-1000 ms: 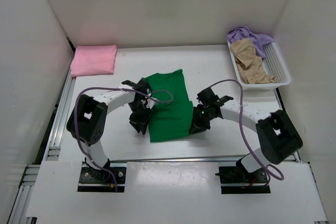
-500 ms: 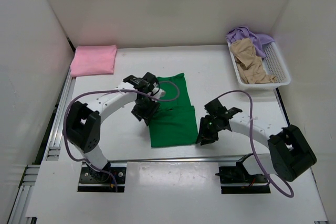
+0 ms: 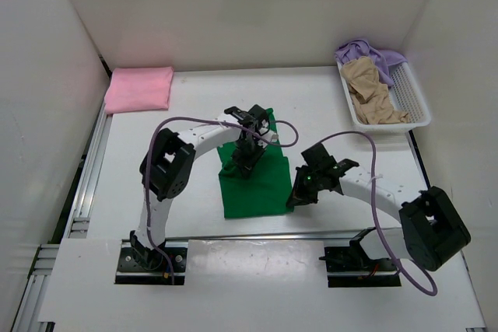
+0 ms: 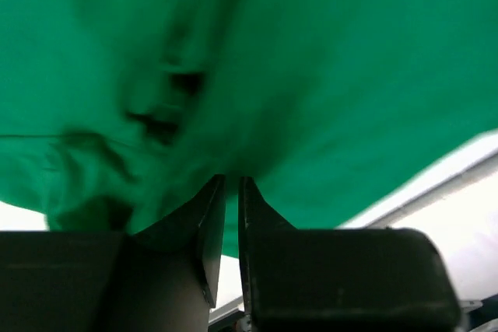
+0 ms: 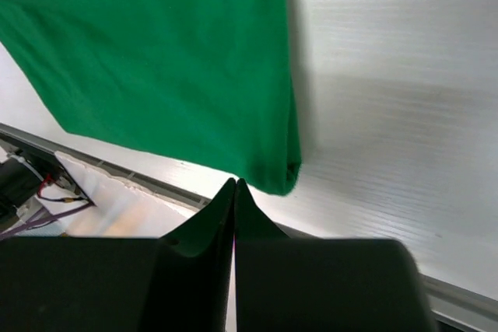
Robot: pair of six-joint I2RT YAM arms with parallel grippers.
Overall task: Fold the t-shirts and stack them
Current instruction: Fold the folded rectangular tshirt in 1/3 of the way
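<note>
A dark green t-shirt [image 3: 257,188] lies partly folded at the table's middle; the left wrist view shows it [image 4: 327,75] wrinkled. My left gripper [image 3: 244,158] [image 4: 231,180] is over its middle, jaws nearly together and holding nothing. My right gripper [image 3: 299,194] [image 5: 235,182] is shut and empty, just off the shirt's near right folded corner [image 5: 276,172]. A folded pink t-shirt [image 3: 140,89] lies at the back left. Crumpled tan [image 3: 372,92] and lavender [image 3: 366,52] t-shirts sit in the basket.
The white mesh basket [image 3: 412,103] stands at the back right against the wall. White walls close in the table on three sides. A metal rail [image 3: 85,184] runs along the left edge, and purple cables loop over both arms.
My left gripper moved right from the green shirt's left edge onto its middle, opening and then nearly closing, empty. My right gripper drew back from the shirt's right edge toward the near corner and shut.
</note>
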